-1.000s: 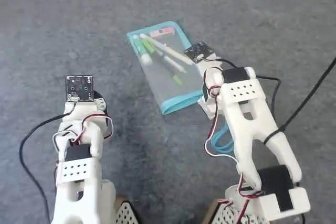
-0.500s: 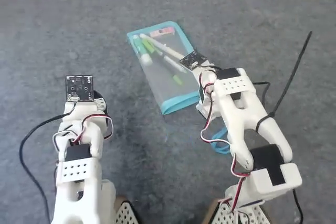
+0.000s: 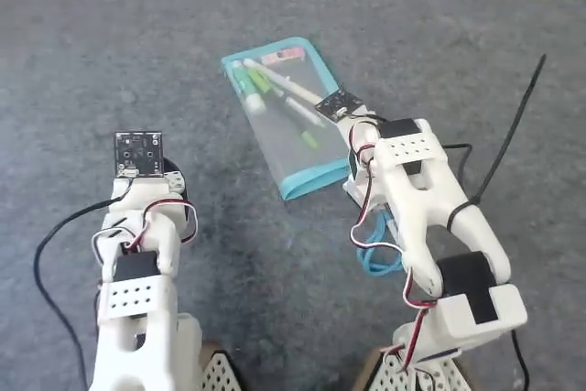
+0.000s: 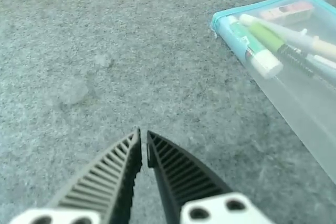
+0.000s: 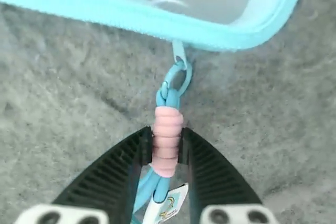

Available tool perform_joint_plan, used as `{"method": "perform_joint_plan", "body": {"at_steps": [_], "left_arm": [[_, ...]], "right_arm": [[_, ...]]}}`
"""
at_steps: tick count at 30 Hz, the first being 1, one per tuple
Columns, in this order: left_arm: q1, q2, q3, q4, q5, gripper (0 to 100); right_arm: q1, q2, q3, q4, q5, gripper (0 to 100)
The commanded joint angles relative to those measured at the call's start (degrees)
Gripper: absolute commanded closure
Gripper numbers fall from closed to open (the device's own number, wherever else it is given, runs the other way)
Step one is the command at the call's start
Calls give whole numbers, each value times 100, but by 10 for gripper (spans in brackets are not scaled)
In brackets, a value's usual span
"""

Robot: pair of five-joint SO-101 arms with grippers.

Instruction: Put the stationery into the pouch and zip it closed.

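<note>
Clamping the pink pull-bead (image 5: 167, 121) — right gripper (image 5: 167, 135), pouch (image 5: 105, 10) just ahead.

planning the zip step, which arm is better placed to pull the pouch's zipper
Right: the right gripper is shut on the pink bead of the zipper cord at the pouch edge; the left gripper is shut over bare carpet, apart from it.

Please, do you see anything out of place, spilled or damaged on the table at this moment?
Nothing stands out. The pens lie inside the pouch, which rests flat on the grey carpet. The right gripper has its jaws shut on the pink sleeve of the zipper cord.
</note>
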State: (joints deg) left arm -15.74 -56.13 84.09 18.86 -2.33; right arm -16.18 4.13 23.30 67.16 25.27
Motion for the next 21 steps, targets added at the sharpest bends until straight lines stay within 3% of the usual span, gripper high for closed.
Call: {"method": "perform_joint_plan", "body": {"at_steps": [1, 4, 12, 21], "left_arm": [[9, -246, -48, 26, 53, 985], [9, -246, -48, 26, 53, 985], [9, -246, -40, 26, 53, 985], [18, -246, -40, 26, 53, 985]], "right_arm": [[48, -4, 53, -48, 26, 882], [48, 136, 141, -84, -149, 842], [101, 286, 88, -242, -255, 916], [198, 233, -422, 154, -255, 917]]}}
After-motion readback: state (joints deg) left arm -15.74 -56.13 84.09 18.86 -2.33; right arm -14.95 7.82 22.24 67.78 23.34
